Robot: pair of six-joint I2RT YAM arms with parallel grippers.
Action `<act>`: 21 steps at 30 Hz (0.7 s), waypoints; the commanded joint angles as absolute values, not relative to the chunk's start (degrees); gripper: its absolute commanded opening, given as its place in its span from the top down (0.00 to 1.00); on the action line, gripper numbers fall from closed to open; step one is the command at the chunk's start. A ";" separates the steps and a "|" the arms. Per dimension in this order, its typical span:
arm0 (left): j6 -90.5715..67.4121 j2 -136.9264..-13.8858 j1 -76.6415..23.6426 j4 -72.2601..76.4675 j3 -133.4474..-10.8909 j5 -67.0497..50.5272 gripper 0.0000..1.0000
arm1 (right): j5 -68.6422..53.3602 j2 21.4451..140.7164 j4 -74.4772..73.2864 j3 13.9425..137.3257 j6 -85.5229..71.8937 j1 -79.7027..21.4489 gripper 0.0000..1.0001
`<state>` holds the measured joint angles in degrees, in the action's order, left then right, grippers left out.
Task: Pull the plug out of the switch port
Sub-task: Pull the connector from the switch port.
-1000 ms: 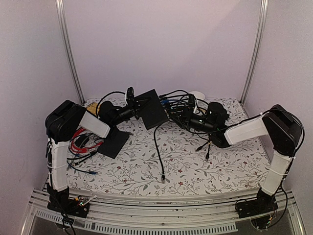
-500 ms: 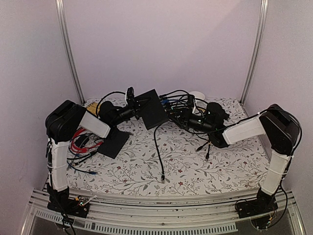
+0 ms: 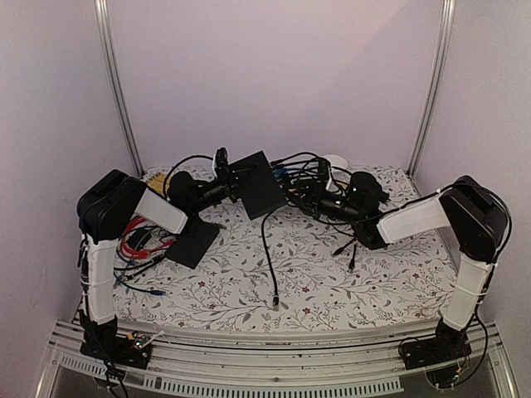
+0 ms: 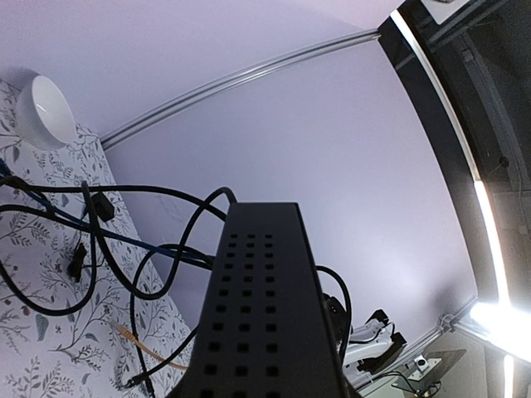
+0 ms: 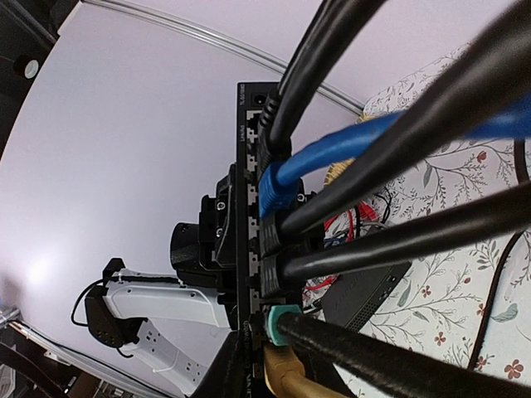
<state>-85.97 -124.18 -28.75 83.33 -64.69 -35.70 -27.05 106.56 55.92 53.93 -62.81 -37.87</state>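
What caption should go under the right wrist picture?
Close-up: black cables and a blue cable plugged into the switch, with the left arm behind it.

Black switch (image 3: 259, 184), floral white tablecloth (image 3: 315, 282)

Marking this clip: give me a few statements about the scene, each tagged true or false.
1. The left tool grips the switch by one edge. True.
2. Every port of the switch is empty. False: a blue cable and several black cables are plugged into it.
3. A white bowl stands near the far edge of the table. True.
4. The thin black slab lies on the table's right side. False: it lies on the left side, close to the left arm.
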 commanded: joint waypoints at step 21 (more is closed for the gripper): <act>-86.04 -120.23 -30.15 91.49 -64.49 -32.33 1.00 | -25.67 107.93 58.95 53.82 -64.96 -38.44 0.92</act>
